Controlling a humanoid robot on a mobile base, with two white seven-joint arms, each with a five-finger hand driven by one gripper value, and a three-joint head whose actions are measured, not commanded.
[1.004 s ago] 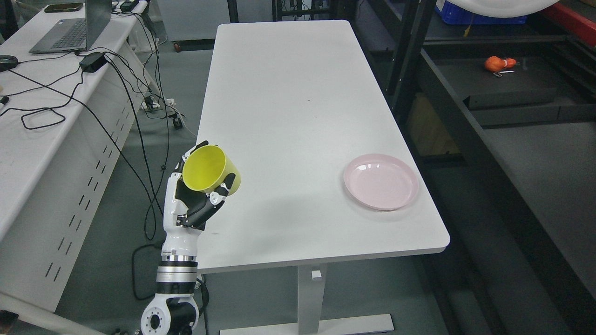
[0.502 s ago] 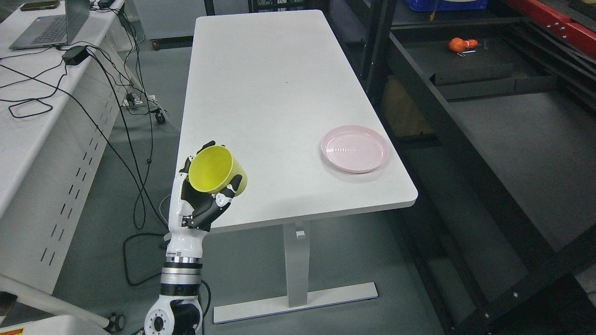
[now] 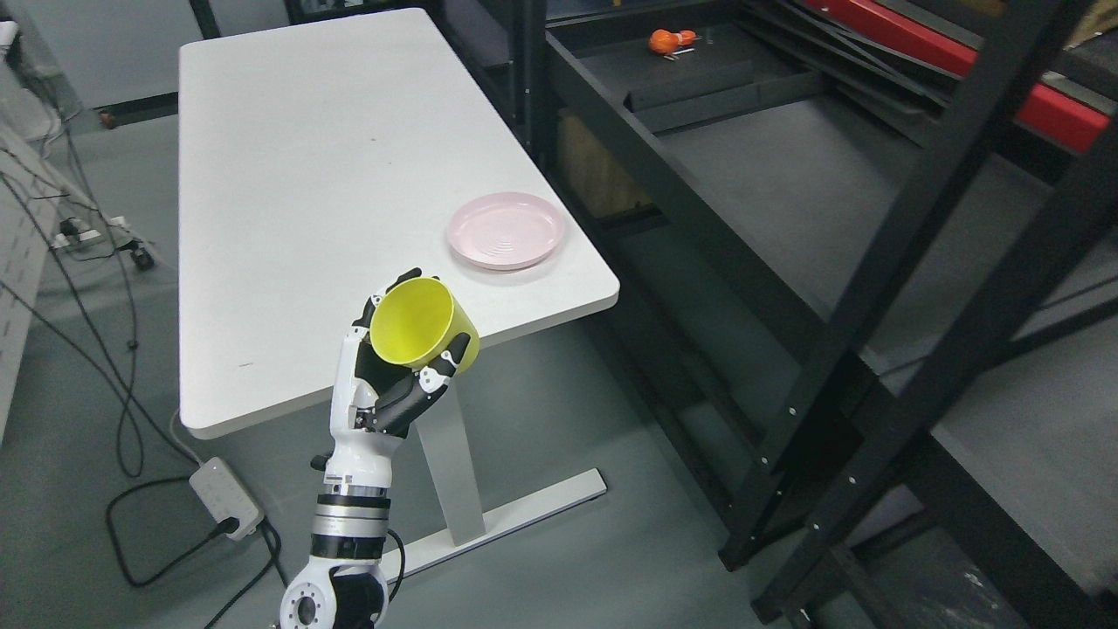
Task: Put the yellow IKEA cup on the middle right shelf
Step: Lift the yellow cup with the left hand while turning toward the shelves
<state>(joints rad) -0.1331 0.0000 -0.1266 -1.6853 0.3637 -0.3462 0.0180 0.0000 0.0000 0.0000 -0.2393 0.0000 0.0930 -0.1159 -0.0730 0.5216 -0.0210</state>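
The black shelf rack (image 3: 786, 201) filled the space right of the fingers, its dark uprights crossing the lower right, and a small orange object (image 3: 662, 39) lay on a far shelf. The white counter (image 3: 288, 175) stretched up and away behind the fingers. On it, up and to the right of them near the counter's right edge, sat a pink plate (image 3: 507, 230). A white power strip (image 3: 225, 500) lay on the floor, down and to the left. The left hand (image 3: 384, 384) rose from the bottom edge, its fingers (image 3: 437, 371) curled around the yellow cup (image 3: 422, 325), pinching its wall. The cup was tilted, its open mouth facing up-left toward the camera, base pointing lower right, raised in front of the counter's near edge.
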